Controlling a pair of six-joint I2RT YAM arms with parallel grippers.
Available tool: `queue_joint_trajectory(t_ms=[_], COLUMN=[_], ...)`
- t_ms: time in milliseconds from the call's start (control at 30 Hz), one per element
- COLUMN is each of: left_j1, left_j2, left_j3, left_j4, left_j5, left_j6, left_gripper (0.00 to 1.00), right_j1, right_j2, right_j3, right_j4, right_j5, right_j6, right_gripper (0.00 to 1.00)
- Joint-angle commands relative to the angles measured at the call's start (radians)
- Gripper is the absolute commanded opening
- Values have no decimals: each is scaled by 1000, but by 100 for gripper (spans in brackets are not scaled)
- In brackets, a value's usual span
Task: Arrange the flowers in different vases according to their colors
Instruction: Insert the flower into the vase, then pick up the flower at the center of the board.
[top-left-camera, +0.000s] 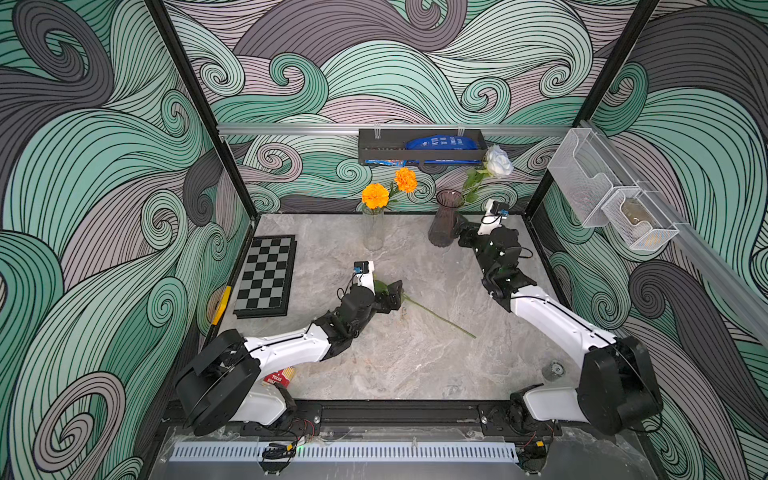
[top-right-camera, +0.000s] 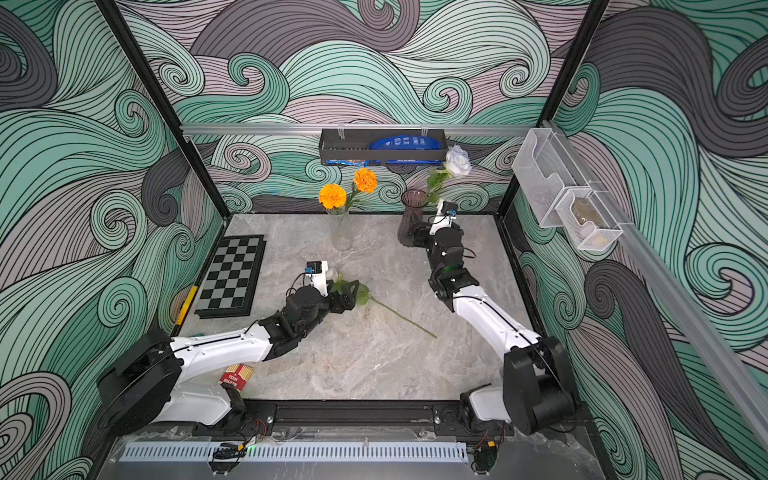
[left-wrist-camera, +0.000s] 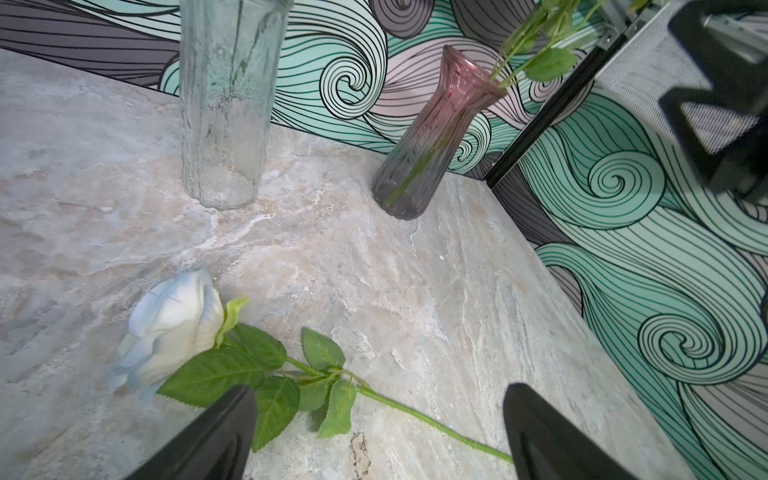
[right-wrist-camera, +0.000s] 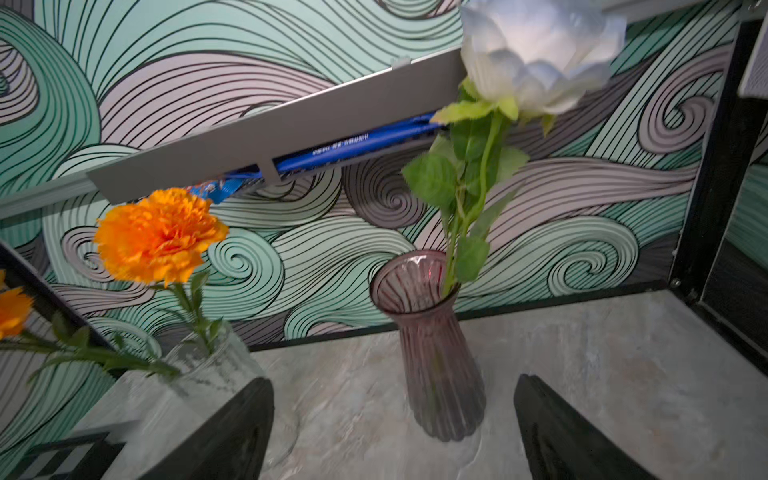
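Top views overhead, front; wrist views low, sharing purple vase (left-wrist-camera: 432, 137).

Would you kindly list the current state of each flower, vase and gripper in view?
clear vase: upright, two stems inside.
purple vase: upright, one stem inside.
orange flowers: both standing in the clear vase.
standing white rose: leaning in the purple vase.
lying white rose: flat on the table, not gripped.
left gripper: open, held well above that rose.
right gripper: open, empty.
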Motion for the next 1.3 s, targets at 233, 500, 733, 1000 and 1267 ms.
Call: queue_joint_trajectory(t_ms=[233, 500, 733, 1000, 1267], left_j1=[224, 469, 468, 468, 469], left_j2=[-133, -143, -117, -67, -46], left_j3=[-154, -275, -251, -257, -261], left_j4=[-72, 78, 91, 156, 186], left_j5=[130, 273, 389, 432, 476], left_j6=[-109, -146, -103, -114, -115], left_gripper=[97, 97, 96, 96, 95], right_j1=[241, 366, 368, 368, 368], right_j2=[-164, -104, -31, -56, 8], right_j3=[-345, -555, -452, -465, -414], right_j4=[17, 278, 141, 127, 79], right_j5=[-73, 135, 178, 231, 177], right_j6=[46, -85, -26, -31, -10], right_gripper=[100, 100, 100, 100, 100])
